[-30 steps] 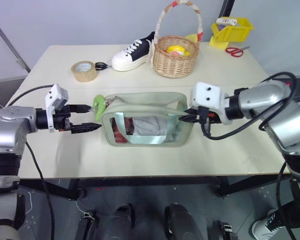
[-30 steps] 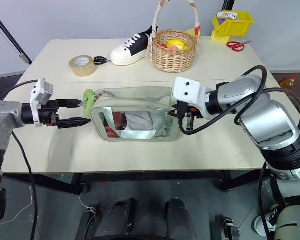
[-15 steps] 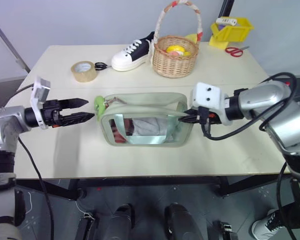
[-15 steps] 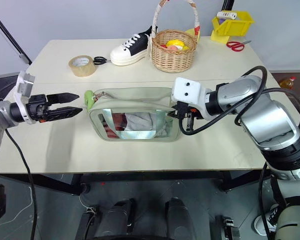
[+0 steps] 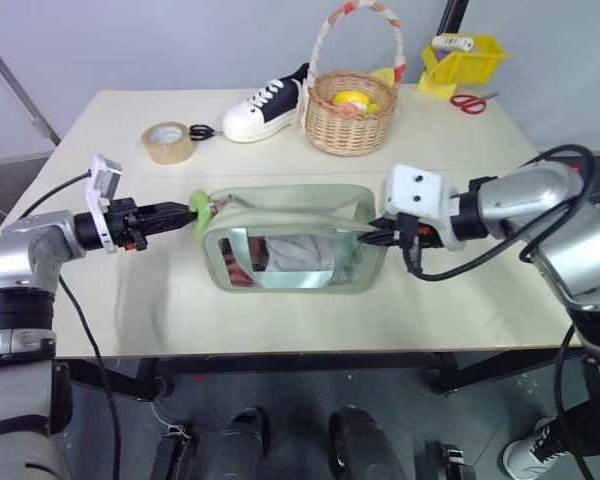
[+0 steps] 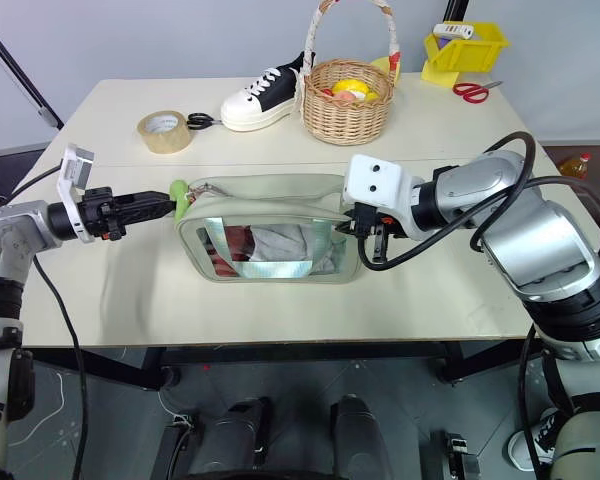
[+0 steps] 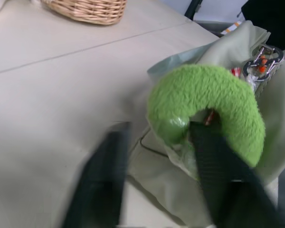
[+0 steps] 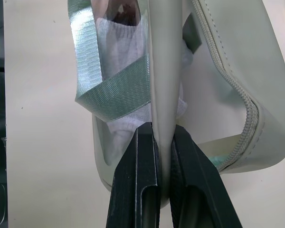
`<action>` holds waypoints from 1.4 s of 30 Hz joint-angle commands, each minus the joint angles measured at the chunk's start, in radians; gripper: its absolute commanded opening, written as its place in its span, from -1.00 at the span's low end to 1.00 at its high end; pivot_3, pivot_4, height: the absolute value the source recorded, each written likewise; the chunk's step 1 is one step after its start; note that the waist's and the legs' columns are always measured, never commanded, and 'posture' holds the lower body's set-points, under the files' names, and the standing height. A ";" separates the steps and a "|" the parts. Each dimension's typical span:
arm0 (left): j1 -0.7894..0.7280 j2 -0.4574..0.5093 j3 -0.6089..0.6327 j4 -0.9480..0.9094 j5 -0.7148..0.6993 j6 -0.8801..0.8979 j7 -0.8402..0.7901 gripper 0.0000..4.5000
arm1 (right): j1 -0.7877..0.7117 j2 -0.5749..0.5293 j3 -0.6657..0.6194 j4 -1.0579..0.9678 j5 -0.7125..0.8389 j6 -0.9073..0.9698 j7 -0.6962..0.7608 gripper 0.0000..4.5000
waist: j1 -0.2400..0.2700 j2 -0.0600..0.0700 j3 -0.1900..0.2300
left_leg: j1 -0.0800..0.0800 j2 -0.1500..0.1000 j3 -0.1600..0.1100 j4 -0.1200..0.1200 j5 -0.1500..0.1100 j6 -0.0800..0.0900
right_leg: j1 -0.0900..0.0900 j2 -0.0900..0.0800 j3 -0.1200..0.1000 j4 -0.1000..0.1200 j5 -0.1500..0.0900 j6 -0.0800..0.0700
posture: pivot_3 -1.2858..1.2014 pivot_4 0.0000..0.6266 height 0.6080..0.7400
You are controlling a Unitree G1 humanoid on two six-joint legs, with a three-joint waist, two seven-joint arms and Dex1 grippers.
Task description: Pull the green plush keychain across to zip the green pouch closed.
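Centrally on the pale beige table [image 5: 130, 310], the pale sage-green soft fabric pouch [image 5: 292, 240] with its clear plastic front window is being kept between the two tools. The right tool [image 8: 162, 156] is being held clenched on the pouch's right end, a fold of the green fabric being pinched flat between its two black fingers [image 8: 137, 185], with the open zipper edge curving away just beside them. At the opposite end, the small lime-green fuzzy plush keychain [image 7: 209, 107] is being met by the left tool [image 5: 176, 211]: one black finger [image 7: 218, 175] is being held at the opening of the plush ring, while the other finger is blurred and apart from it on the table side. The left tool is not yet gripping the plush. A silver clip [image 7: 262, 58] is lying just past the keychain, against the pouch. Well beyond both tools, a roll of brown tape [image 5: 167, 141], a black-and-white sneaker [image 5: 268, 104], a woven wicker basket [image 5: 352, 115], a yellow plastic bin [image 5: 462, 62] and red-handled scissors [image 5: 472, 102] are being left along the far edge.
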 commanded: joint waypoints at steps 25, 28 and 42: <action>-0.129 -0.057 0.013 -0.309 -0.155 0.159 0.047 -0.99 | -0.002 0.000 -0.026 -0.031 0.031 0.033 -0.050 -1.00 | 0.000 0.000 0.000 | 0.000 0.000 0.000 0.000 0.000 0.000 | 0.000 0.000 0.000 0.000 0.000 0.000 | 0.03 -0.52 0.32; -0.138 -0.083 -0.058 -0.326 -0.100 0.133 0.058 -0.99 | -0.007 0.002 -0.025 -0.030 0.029 0.038 -0.056 -1.00 | 0.001 0.000 0.000 | 0.000 0.000 0.000 0.001 0.000 0.000 | 0.001 0.000 0.000 0.000 0.000 0.000 | 0.03 -0.52 0.32; -0.154 -0.004 -0.032 -0.291 -0.107 0.138 0.025 0.98 | 0.001 0.005 -0.026 -0.038 0.038 0.054 -0.079 -1.00 | -0.002 0.000 0.000 | 0.000 0.000 0.000 0.000 0.000 0.000 | 0.000 0.000 0.000 0.000 0.000 0.000 | 0.03 -0.52 0.32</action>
